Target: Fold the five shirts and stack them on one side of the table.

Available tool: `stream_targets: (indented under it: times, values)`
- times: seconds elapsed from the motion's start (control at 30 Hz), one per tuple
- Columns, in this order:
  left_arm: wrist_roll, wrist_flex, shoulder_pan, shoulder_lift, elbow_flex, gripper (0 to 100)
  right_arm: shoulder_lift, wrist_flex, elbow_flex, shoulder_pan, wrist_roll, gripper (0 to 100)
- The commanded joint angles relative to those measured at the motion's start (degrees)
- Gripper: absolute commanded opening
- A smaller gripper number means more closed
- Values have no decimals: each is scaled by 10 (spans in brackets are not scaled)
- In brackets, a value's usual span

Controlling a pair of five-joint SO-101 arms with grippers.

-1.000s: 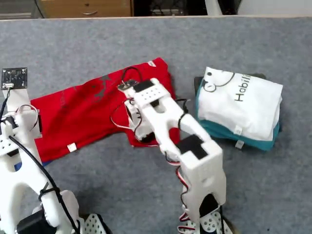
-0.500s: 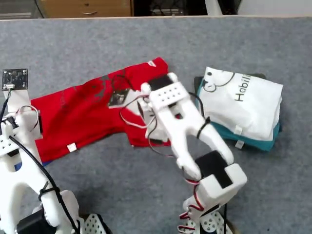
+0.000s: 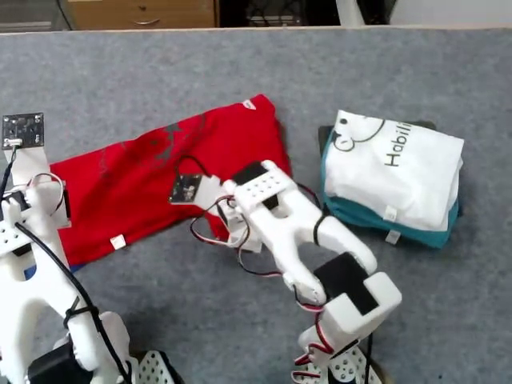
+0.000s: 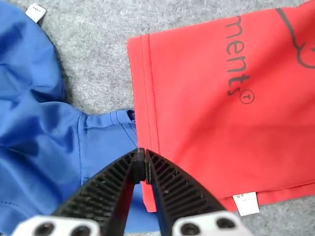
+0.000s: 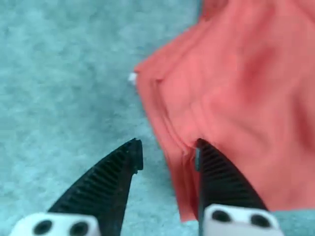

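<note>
A red shirt (image 3: 144, 176) lies spread out, half folded, across the table's left middle. My right arm (image 3: 268, 204) bends low over its near right corner. In the right wrist view my right gripper (image 5: 167, 150) is open, straddling the layered edge of the red shirt (image 5: 246, 98), one finger over the cloth and one over bare table. My left gripper (image 4: 140, 160) is shut, its tips at the hem where the red shirt (image 4: 221, 123) overlaps a crumpled blue shirt (image 4: 39, 123). The left arm (image 3: 36, 208) stands at the table's left edge, a bit of blue shirt (image 3: 28, 272) beside it.
On the right sits a stack of folded shirts: a white one (image 3: 400, 168) on top, a teal one (image 3: 360, 212) under it, a dark one below. The grey table (image 3: 160, 72) is bare at the back. A wooden cabinet (image 3: 144, 12) stands beyond the far edge.
My right arm has turned its gripper almost on the spot, and now sits low at the near right corner. The left arm has kept still.
</note>
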State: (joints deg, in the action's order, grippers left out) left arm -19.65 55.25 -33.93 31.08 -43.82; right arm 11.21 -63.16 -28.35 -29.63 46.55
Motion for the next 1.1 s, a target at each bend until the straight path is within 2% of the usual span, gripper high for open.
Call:
stream_targets:
  times: [0.0, 0.1, 0.17, 0.27, 0.4, 0.57, 0.7, 0.83, 1.07]
  values:
    - [5, -1, -1, 10, 5, 30, 33, 28, 25, 36, -4, 119]
    - [5, -1, -1, 10, 4, 30, 33, 32, 36, 48, -5, 9]
    - [5, -1, -1, 10, 4, 30, 33, 36, 44, 51, -5, 34]
    - [4, -1, -2, 10, 7, 30, 32, 10, 79, 51, -13, 13]
    - [5, -1, -16, 10, 8, 30, 33, -72, 172, 51, -21, 14]
    - [4, -1, -24, 10, 8, 30, 61, -214, 364, 51, -17, 14]
    - [5, -1, -21, 10, 8, 30, 129, -253, 525, 51, -14, 14]
    - [4, -1, -21, 10, 8, 30, 227, -251, 653, 51, 36, 14]
    - [4, 2, -22, 10, 7, 30, 427, -244, 889, 50, 43, 16]
